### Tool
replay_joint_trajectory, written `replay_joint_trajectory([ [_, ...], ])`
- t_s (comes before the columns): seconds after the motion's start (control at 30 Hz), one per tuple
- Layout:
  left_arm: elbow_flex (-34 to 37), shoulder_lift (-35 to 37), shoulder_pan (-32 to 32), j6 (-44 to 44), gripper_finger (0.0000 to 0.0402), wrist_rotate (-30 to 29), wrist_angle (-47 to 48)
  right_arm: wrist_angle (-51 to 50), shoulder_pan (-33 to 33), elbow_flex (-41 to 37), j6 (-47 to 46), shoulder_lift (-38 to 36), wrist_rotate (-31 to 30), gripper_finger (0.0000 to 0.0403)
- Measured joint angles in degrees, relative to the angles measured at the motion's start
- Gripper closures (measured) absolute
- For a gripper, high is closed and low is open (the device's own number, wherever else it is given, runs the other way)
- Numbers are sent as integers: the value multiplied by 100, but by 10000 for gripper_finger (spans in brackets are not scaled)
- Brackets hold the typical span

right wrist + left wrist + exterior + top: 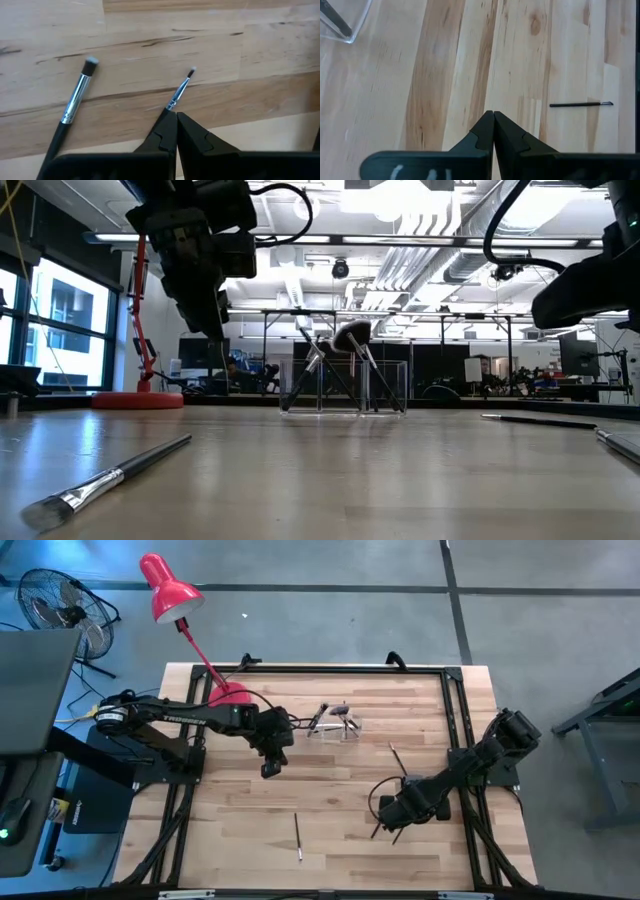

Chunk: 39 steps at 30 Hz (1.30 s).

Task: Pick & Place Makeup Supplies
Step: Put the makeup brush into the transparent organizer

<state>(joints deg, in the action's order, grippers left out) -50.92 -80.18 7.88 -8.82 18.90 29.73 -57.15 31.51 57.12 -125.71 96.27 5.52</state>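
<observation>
While the right gripper (pixel 175 117) sits low over the wood at about four o'clock on the table, its fingers are pinched together, empty, above the handle of a fine liner brush (pixel 181 90), the silvery ferrule and tiny tip poking out just ahead of them. Right beside it lies a fatter brush (pixel 76 100) with a pale flat head, free on the boards and untouched. My read: this is the next pick, and a grip far back on the handle should leave the tip end free to drop into the holder first.

Up at twelve o'clock stands the clear holder (pixel 333 726), already carrying a few brushes that lean crossed against its walls, one with a fluffy dark head (pixel 350 335). The left gripper (pixel 493 131) hangs near the table's centre, just at eight o'clock from the holder, fingers pressed flat together on nothing, seemingly waiting.

More stock lies loose: one brush (pixel 298 836) at six o'clock, another (pixel 396 756) between the holder and the right arm. Plenty left to collect, I'd say
</observation>
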Motion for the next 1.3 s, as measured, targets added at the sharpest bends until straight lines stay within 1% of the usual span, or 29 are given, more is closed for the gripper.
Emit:
replay_joint_trajectory([
  [0.1, 0, 0, 0, 0, 397, 0, -3, -1, 0, 0, 16, 0, -34, 382],
  [0.27, 0, 0, 0, -3, 397, -2, -4, -71, 0, 0, 18, 0, -42, 336],
  [0.37, 0, 0, 0, -42, 397, -4, -4, -44, 0, 0, -16, 0, 76, 315],
  [0.5, 0, 0, 0, -44, 397, -2, -4, 47, 0, 1, -81, 9, 140, 296],
  [0.63, -2, -2, 0, -66, 397, -2, 1, 235, -2, -116, -135, 15, 104, 285],
  [0.83, -2, -2, 0, -66, 397, -2, 44, 1022, -1, -557, -139, 17, 105, 285],
  [1.07, -2, -2, 0, -67, 397, 9, 42, 1216, -4, -680, -137, 0, 149, 288],
  [1.17, -2, -2, 0, -66, 397, 9, 42, 1213, -4, -682, -108, 0, 123, 303],
  [1.3, -2, -2, 0, -66, 397, 7, 40, 1226, -4, -682, -32, 2, 39, 342],
])
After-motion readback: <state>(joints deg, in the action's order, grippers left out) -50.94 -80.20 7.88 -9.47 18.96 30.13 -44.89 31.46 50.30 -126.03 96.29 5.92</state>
